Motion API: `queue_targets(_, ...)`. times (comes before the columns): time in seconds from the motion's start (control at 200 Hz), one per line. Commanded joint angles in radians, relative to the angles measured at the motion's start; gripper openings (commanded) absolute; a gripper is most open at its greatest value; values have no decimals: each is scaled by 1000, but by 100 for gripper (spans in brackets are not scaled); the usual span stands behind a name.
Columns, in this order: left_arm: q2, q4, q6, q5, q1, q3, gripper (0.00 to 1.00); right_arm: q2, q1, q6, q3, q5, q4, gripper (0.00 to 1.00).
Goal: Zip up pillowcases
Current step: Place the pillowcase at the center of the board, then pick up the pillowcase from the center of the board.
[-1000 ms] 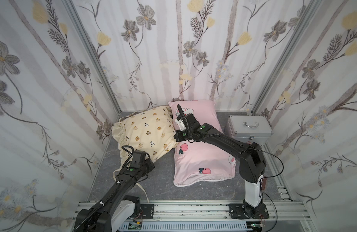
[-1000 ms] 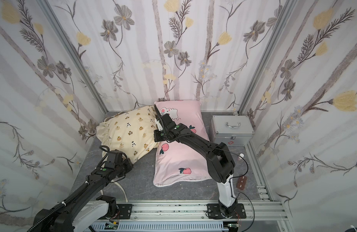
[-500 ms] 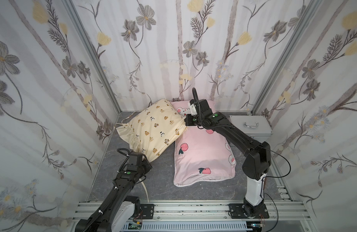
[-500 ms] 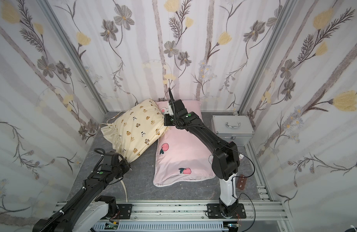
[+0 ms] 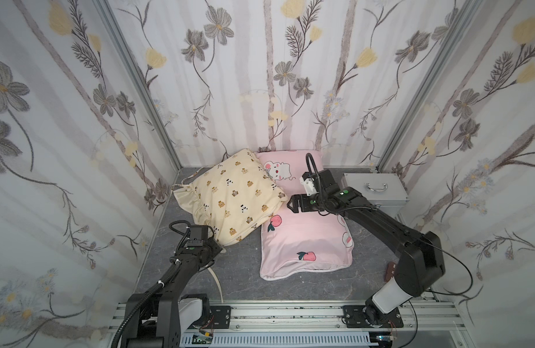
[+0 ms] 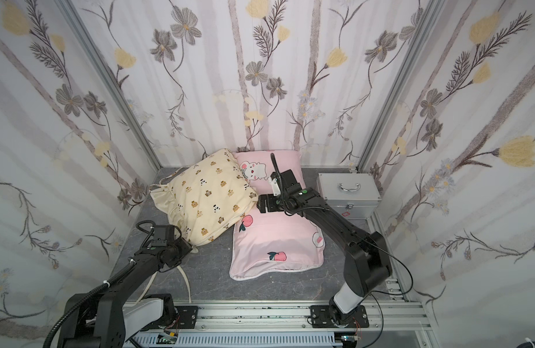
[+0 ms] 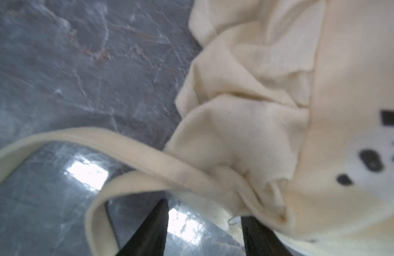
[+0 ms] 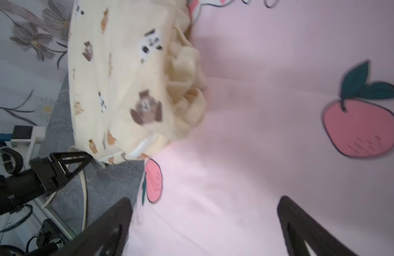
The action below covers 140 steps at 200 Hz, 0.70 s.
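In both top views the cream pillowcase (image 5: 233, 195) (image 6: 206, 195) with small bears lies at the back left, its right edge overlapping the pink peach pillowcase (image 5: 305, 238) (image 6: 278, 238). My left gripper (image 5: 219, 245) (image 7: 204, 217) sits at the cream pillowcase's front corner, jaws apart, the grey floor showing between them and ruffled cream fabric (image 7: 247, 110) just beyond. My right gripper (image 5: 290, 205) (image 8: 204, 199) hovers wide open over the pink pillowcase (image 8: 280, 110), beside the cream one's ruffled edge (image 8: 185, 88). No zipper is clearly visible.
A silver metal case (image 5: 374, 189) (image 6: 347, 189) with a handle stands at the back right. Cream tie straps (image 5: 215, 280) (image 7: 102, 141) trail over the grey marbled floor (image 5: 239, 271) toward the front rail. Floral walls close in three sides.
Both grippers have opened and let go of the cream pillowcase, which now rests lower. The right gripper has come forward and down from its far corner to its right edge.
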<state>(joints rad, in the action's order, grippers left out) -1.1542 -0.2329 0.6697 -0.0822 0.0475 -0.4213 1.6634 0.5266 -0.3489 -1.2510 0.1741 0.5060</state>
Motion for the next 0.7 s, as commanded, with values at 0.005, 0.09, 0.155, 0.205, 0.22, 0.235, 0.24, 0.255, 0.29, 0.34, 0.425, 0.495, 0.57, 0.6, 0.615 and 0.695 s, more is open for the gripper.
queue_targets(0.005, -62, 102, -42, 21, 74, -27, 53, -200, -89, -34, 203, -70, 48, 100)
queue_targets(0.09, -83, 123, -37, 6, 137, -51, 50, -369, -217, -68, 362, -89, 81, 100)
queue_targets(0.155, -88, 128, -22, 33, 142, -78, 50, -460, -319, -78, 454, -59, 74, 98)
queue_targets(0.205, -83, 110, -15, 29, 141, -111, 52, -492, -376, -82, 497, -31, 71, 96)
queue_targets(0.22, -78, 100, -14, 30, 137, -120, 53, -496, -389, -82, 522, -24, 68, 96)
queue_targets(0.235, -69, 90, -12, 36, 133, -130, 53, -499, -402, -81, 538, -20, 64, 96)
queue_targets(0.24, -67, 85, -11, 38, 132, -134, 53, -499, -406, -81, 543, -19, 63, 96)
queue_targets(0.255, -57, 75, -11, 45, 129, -143, 54, -498, -416, -81, 551, -17, 58, 96)
queue_targets(0.29, -25, 44, -14, 64, 118, -161, 56, -491, -454, -77, 575, -9, 44, 95)
queue_targets(0.34, 36, -9, -18, 102, 100, -182, 60, -475, -506, -69, 603, 19, 7, 96)
queue_targets(0.425, 160, -89, -21, 145, 83, -196, 61, -411, -558, -56, 608, 57, -41, 96)
queue_targets(0.495, 264, -142, -7, 144, 51, -195, 62, -355, -555, -56, 601, 104, -96, 98)
queue_targets(0.57, 333, -196, 14, 147, -42, -203, 63, -307, -517, -73, 613, 178, -177, 99)
queue_targets(0.6, 344, -215, 26, 160, -101, -209, 63, -292, -478, -83, 613, 189, -195, 99)
queue_targets(0.615, 346, -222, 33, 170, -135, -212, 63, -283, -461, -85, 612, 194, -200, 99)
queue_targets(0.695, 318, -206, 80, 208, -324, -229, 64, -256, -360, -99, 604, 219, -208, 100)
